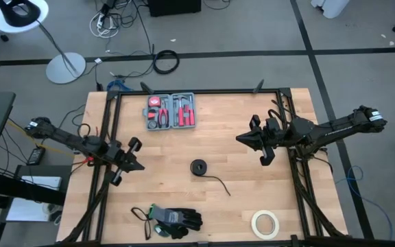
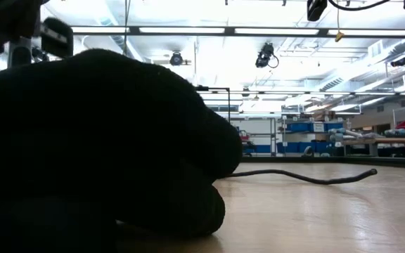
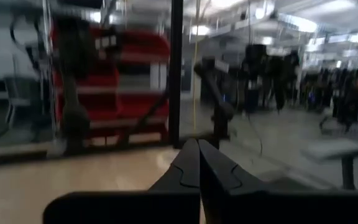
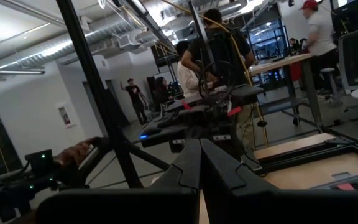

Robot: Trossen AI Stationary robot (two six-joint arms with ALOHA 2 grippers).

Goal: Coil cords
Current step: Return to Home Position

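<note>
The cord (image 1: pixel 199 167) lies on the wooden table near its middle as a small round black coil, with a loose tail (image 1: pixel 219 183) trailing toward the near right. The low view shows that tail (image 2: pixel 308 177) flat on the wood. My left gripper (image 1: pixel 140 165) hangs shut at the table's left side, well left of the coil. My right gripper (image 1: pixel 241 138) hangs shut at the right, up and right of the coil. In both wrist views the fingers (image 3: pixel 197 163) (image 4: pixel 199 158) meet, with nothing between them.
An open tool case (image 1: pixel 171 111) with red-handled tools lies at the far middle. Black gloves (image 1: pixel 173 219) lie at the near edge and fill the low view's left (image 2: pixel 97 147). A roll of tape (image 1: pixel 266 223) sits at the near right. People stand beyond the table.
</note>
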